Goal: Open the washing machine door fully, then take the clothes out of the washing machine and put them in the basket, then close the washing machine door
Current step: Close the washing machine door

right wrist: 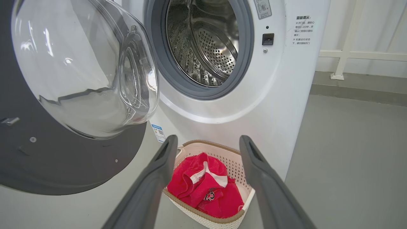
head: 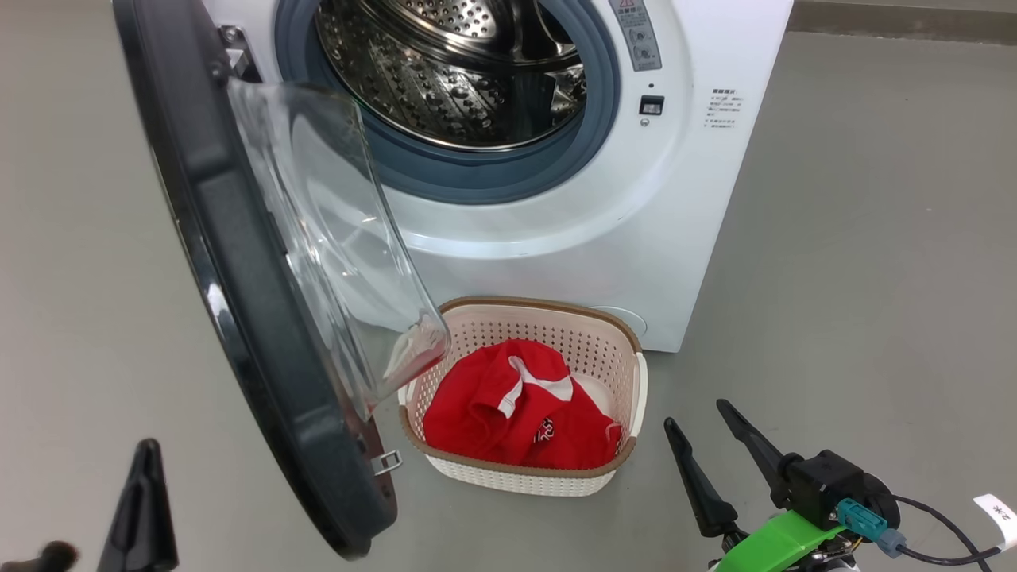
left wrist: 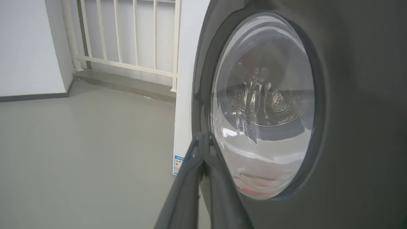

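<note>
Below the mouth of the washing machine, right against its front panel, sits the basket, so a garment pulled from the drum drops almost straight in. The clothes are in it now: crumpled red fabric, white trim, small white print, a soft heap under the brown rim band. Basket wall is cream perforated plastic with rounded corners. The drum looks empty from here: perforated steel with raised ribs, and a grey rubber ring around it. So unloading reads as done and closing the door is what's left.

The washing machine door hangs swung out on the machine's left side. It has a glossy black rim and a clear bulging glass bowl that overhangs the basket's corner. On the door's outer-face side, the left gripper has its fingers pressed together with nothing between them. My guess: a closed tip makes a stiffer pusher for swinging the door shut. Contact with the rim: can't tell. Out in front of the machine, the right gripper is spread wide and empty, aimed at the basket, and looks clear of the door's arc.
</note>
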Tool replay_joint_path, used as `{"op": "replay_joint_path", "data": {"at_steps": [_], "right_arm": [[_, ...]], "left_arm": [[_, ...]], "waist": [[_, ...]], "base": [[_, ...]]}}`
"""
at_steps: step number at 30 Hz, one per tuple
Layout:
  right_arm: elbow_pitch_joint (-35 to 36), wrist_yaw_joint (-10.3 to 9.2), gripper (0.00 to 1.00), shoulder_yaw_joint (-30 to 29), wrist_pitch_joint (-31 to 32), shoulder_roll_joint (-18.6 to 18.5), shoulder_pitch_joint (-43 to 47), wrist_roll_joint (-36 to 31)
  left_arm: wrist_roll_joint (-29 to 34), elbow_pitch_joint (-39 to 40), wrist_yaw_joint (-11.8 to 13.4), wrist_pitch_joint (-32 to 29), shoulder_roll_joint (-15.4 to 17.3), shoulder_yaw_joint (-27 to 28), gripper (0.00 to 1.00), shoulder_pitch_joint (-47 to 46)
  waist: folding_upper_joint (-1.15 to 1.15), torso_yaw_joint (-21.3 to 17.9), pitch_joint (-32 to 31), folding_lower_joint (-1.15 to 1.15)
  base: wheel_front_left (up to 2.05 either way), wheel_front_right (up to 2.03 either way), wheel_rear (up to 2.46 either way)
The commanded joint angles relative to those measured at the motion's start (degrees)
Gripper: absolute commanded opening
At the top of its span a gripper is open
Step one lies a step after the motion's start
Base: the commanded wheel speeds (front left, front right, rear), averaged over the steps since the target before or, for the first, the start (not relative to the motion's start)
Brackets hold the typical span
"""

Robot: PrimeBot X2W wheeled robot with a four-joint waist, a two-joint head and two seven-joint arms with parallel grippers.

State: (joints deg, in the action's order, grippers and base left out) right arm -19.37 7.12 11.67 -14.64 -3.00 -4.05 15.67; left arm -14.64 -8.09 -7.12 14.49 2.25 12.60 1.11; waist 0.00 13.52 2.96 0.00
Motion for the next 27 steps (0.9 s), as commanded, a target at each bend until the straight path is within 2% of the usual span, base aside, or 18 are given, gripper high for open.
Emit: {"op": "replay_joint_path", "data": {"at_steps": [1, 4, 8, 9, 11, 13, 16, 21, 27], "right_arm": [[1.3, 0.36, 1.00, 1.2, -0.4, 0.1, -1.3, 0.3], [1.1, 0.36, 1.00, 1.5, -0.4, 0.1, -1.3, 0.5], [1.0, 0.36, 1.00, 1.5, -0.4, 0.1, -1.5, 0.8], [1.0, 0.36, 1.00, 1.5, -0.4, 0.1, -1.5, 0.8], [0.9, 0.36, 1.00, 1.5, -0.4, 0.1, -1.5, 1.0], [0.9, 0.36, 1.00, 1.4, -0.4, 0.1, -1.6, 1.2], [1.0, 0.36, 1.00, 1.3, -0.4, 0.1, -1.7, 1.3], [0.9, 0.36, 1.00, 1.3, -0.4, 0.1, -1.9, 1.4], [1.1, 0.36, 1.00, 1.7, -0.4, 0.1, -2.4, 1.6]], "left_arm": [[-5.6, 0.7, 0.5, 0.5, 0.6, 2.1, 0.00, -2.8], [-17.1, -0.2, 1.1, 0.3, 0.6, 1.5, 0.00, -4.4], [-35.4, 2.4, 1.7, -4.2, 0.6, -0.3, 0.00, -6.5], [-35.4, 2.4, 1.7, -4.2, 0.6, -0.3, 0.00, -6.5], [-44.1, 5.4, 2.8, -7.0, 0.6, -0.8, 0.00, -7.2], [-56.4, 8.5, 4.7, -9.9, 0.6, -1.1, 0.00, -8.0], [-67.8, 13.1, 8.1, -13.6, 0.6, -0.4, 0.00, -8.5], [-78.2, 19.0, 14.3, -20.0, 0.9, 1.1, 0.00, -9.7], [-82.7, 24.2, 17.8, -25.2, 2.5, 1.2, 0.00, -8.9]], "waist": [[0.00, 0.1, 0.0, 0.00], [0.00, 0.0, -0.2, 0.00], [0.00, -0.2, -0.1, 0.00], [0.00, -0.2, -0.1, 0.00], [0.00, -0.3, -0.1, 0.00], [0.00, -0.4, 0.0, 0.00], [0.00, -0.6, 0.1, 0.00], [0.00, -1.3, 0.4, 0.00], [0.00, -3.1, 1.2, 0.00]], "base": [[0.00, 0.00, 0.00], [0.00, 0.00, 0.00], [0.00, 0.00, 0.00], [0.00, 0.00, 0.00], [0.00, 0.00, 0.00], [0.00, 0.00, 0.00], [0.00, 0.00, 0.00], [0.00, 0.00, 0.00], [0.00, 0.00, 0.00]]}}
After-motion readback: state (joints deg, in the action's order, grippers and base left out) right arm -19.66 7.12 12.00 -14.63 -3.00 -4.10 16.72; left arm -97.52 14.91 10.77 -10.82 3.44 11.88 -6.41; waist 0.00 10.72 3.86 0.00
